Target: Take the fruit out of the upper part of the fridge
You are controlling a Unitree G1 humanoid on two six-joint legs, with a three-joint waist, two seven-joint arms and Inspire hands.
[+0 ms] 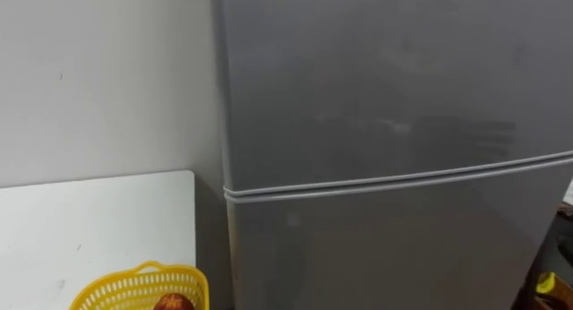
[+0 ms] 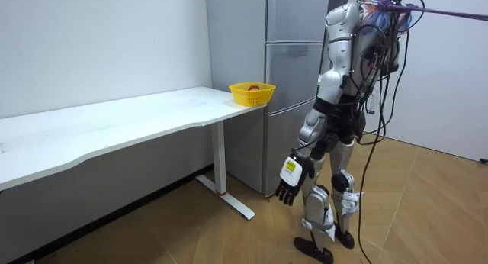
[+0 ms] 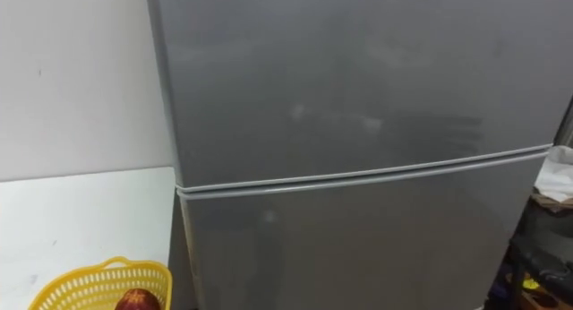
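**Fridge shut, fruit in basket, robot standing at the doors**

- Robot stands upright facing the grey fridge [image 1: 394,122], close in, the white table [image 2: 114,127] at its 9 o'clock.
- Both fridge doors closed. The seam [image 3: 358,180] between upper door and lower door runs unbroken across both eye views; no gap shows.
- Yellow basket [image 2: 252,93] sits on the table's corner nearest the fridge. In the eye views it lies at 7 o'clock, with a reddish round fruit [image 1: 173,303] inside, probably an apple; too little of it shows to be sure.
- Left robot hand [image 2: 290,184] hangs beside the thigh in the room view, fingers loosely apart and drooping, holding nothing. The right robot hand's state I cannot tell.

Progress, as a judgement: the scene fits two stages. Either the fruit in the basket is what came out of the upper compartment and the door is shut again, leaving little to do; or the item is inside behind the closed upper door and the whole retrieval lies ahead. The closed door hides the contents, so these pictures do not settle it.
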